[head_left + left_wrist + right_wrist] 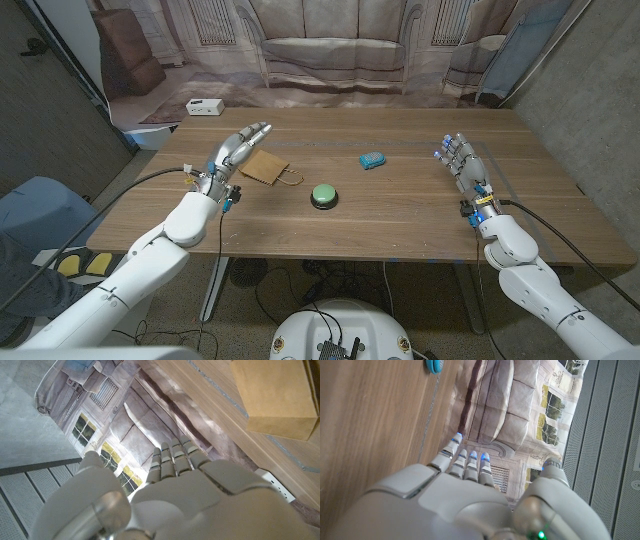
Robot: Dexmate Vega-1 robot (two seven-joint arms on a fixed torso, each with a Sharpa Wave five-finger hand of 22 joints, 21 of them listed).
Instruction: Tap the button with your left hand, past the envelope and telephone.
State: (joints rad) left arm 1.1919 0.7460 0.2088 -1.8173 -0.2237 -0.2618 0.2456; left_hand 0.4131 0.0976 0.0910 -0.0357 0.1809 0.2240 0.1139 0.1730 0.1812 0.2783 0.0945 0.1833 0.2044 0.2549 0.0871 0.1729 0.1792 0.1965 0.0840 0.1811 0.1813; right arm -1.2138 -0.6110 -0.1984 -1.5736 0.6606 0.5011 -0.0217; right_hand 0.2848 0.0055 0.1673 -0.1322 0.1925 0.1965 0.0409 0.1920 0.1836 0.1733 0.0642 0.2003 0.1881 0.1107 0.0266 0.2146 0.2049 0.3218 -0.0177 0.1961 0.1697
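Left hand hovers over the table's left side, fingers straight and together, holding nothing, just beside the brown envelope. Green button sits mid-table, blue telephone beyond it. Right hand empty, fingers extended. No readable writing.

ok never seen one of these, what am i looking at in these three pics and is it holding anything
It is a two-armed robot standing at a wooden table. The wide picture comes from a camera on its head, looking down. The other two come from cameras on its wrists, looking along the palm of each hand, so they appear turned. The left hand is beside a brown envelope; the right hand is at the other side. Both hold nothing, fingers extended. On the table lie a green button and a small blue toy telephone. A white box sits on the far left corner.
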